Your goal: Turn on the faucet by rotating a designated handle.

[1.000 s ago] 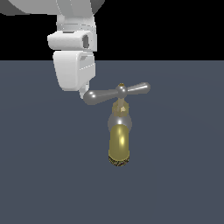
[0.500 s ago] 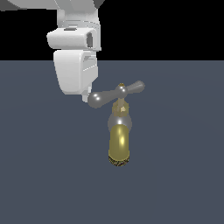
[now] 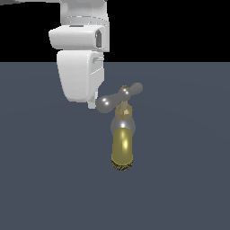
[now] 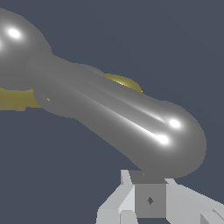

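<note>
My pincer [image 3: 95,102]: upper left of centre in the exterior view, tip against the handle's near knob; fingers together, clenched, grasping nothing | handle [image 3: 119,97]: silver crossbar, centre frame, tilted, far knob higher | faucet [image 3: 122,143]: gold spout below it, centre frame | bench [image 3: 188,170]: flat dark blue-grey.

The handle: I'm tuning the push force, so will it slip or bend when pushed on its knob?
The handle looks polished and rounded, so the claw could slide off its knob. Its arm looks thick and metallic, so it is probably stiff. It sits on the faucet, so it will likely pivot, not lift.
</note>
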Available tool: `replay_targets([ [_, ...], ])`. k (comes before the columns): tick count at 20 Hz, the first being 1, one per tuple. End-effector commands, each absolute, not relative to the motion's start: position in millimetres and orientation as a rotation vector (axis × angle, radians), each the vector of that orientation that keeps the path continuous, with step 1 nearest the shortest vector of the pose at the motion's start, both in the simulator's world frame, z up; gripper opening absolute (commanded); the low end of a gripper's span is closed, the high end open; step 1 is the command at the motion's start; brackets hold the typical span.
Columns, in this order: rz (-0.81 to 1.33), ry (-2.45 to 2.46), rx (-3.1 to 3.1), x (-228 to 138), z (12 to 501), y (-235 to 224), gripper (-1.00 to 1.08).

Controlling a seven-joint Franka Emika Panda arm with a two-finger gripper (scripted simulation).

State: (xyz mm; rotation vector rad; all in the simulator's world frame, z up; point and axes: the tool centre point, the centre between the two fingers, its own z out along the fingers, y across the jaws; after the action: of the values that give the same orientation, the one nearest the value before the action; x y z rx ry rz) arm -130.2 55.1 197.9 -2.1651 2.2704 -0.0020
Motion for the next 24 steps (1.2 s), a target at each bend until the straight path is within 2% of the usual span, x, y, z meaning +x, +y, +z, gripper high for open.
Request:
replay_targets([
  [1,0.000,2.292,-2.147,-137.6,197.8,42.2,-1.00],
  [7,0.000,2.292,-2.148,-153.6,197.9,32.1,-1.00],
  [9,-0.003,2.270,-2.169,-150.3,198.2,41.9,-1.00],
  [24,0.000,2.287,-2.154,-164.4,198.0,-36.0,-1.00],
])
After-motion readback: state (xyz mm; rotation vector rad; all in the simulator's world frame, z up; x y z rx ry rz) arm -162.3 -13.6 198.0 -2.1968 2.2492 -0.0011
